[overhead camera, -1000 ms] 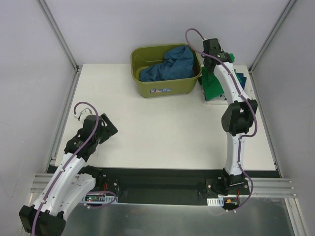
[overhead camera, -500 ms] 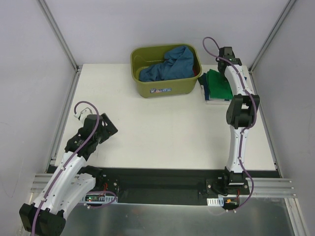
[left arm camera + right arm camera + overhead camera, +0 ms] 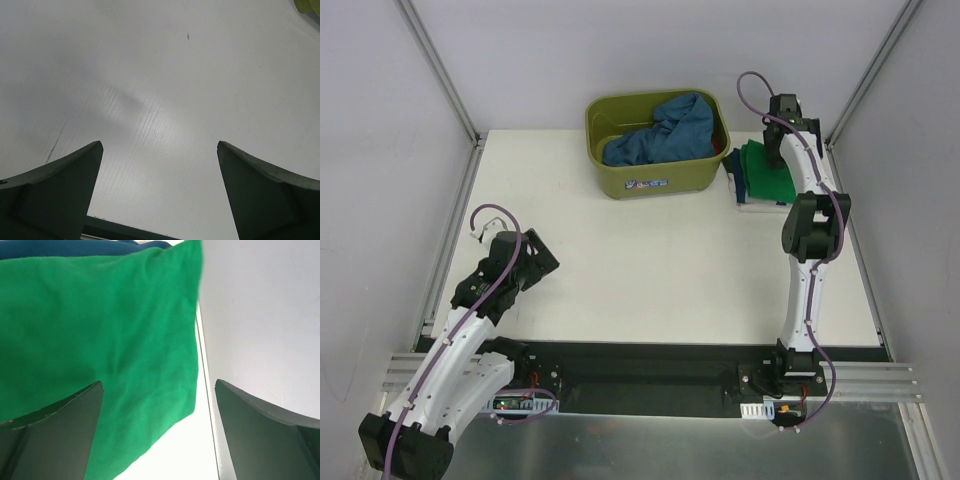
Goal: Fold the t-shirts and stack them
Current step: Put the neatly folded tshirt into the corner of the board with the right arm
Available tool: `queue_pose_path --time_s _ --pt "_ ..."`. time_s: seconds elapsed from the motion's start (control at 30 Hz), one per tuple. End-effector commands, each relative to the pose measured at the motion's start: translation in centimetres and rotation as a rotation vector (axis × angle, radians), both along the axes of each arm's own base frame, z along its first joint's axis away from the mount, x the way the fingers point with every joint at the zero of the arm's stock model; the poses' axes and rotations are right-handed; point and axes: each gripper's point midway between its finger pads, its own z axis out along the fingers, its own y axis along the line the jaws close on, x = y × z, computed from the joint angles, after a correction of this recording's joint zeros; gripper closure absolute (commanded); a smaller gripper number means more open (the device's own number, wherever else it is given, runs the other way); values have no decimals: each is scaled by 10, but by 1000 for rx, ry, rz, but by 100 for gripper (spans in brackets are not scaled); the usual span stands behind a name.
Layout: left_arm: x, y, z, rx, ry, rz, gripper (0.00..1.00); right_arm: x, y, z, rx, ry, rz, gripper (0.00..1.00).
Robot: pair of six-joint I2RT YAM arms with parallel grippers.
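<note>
While the right gripper (image 3: 159, 390) hung with its jaws spread wide just above the folded green t-shirt (image 3: 100, 330), that shirt lay on a navy t-shirt (image 3: 60, 247) at the table's (image 3: 650, 260) far right, beside the olive tub (image 3: 650, 182) holding the crumpled blue t-shirt (image 3: 665, 130). The left gripper (image 3: 160, 150) stood equally spread over bare table, gripping nothing.

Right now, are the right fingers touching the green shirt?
Cannot tell. Right wrist view: the open fingers straddle an edge of the green shirt; neither contact nor gap shows plainly.
</note>
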Motion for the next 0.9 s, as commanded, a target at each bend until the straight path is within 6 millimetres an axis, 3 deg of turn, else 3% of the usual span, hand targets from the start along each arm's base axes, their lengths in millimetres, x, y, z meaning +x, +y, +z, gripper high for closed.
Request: queue_pose_path --time_s 0.0,0.03,0.1,0.13,0.2,0.23,0.3,0.33,0.37,0.4,0.43,0.47,0.6,0.63,0.73,0.77,0.8,0.83,0.87 --pt "1 4 12 3 -23 12 1 -10 -3 78 16 -181 -38 3" --pt "1 3 12 0 -24 10 1 -16 0 91 38 -207 -29 3" --pt "1 2 13 -6 -27 3 1 -23 13 86 119 -206 2 3" --pt "0 1 13 -9 -26 -1 1 -29 18 102 151 -243 17 3" --pt "0 -1 15 -19 -32 -10 1 -37 34 96 254 -246 40 3" --pt "0 -2 16 -22 -36 -13 1 -46 39 113 290 -287 46 3" --pt "0 -3 18 -28 -44 -16 1 -60 57 101 398 -271 57 3" --pt "0 -2 19 -29 -47 -14 1 -71 63 118 433 -315 71 3" --pt "0 -3 20 -31 -50 -14 1 -77 73 118 490 -320 95 3" --pt "1 -3 21 -31 -52 -15 1 -93 80 92 540 -273 74 3" --pt "0 -5 20 -37 -48 -23 1 -101 86 115 574 -360 106 3" --pt "0 -6 20 -42 -47 -29 1 -109 97 115 629 -375 130 4" --pt "1 -8 13 -36 -20 -38 1 -161 124 88 735 -419 169 3" --pt "1 -9 11 -40 -10 -42 1 -182 127 73 726 -414 175 3" --pt "1 -18 6 -66 16 -78 1 -215 141 57 677 -422 200 3" --pt "1 -20 4 -73 23 -87 1 -232 148 28 686 -371 189 3" --pt "0 -20 1 -74 26 -88 1 -241 150 15 698 -356 192 3" --pt "1 -20 1 -74 21 -85 1 -247 155 18 726 -396 215 3" --pt "-1 -19 -3 -72 26 -80 1 -263 158 -12 750 -344 196 3"
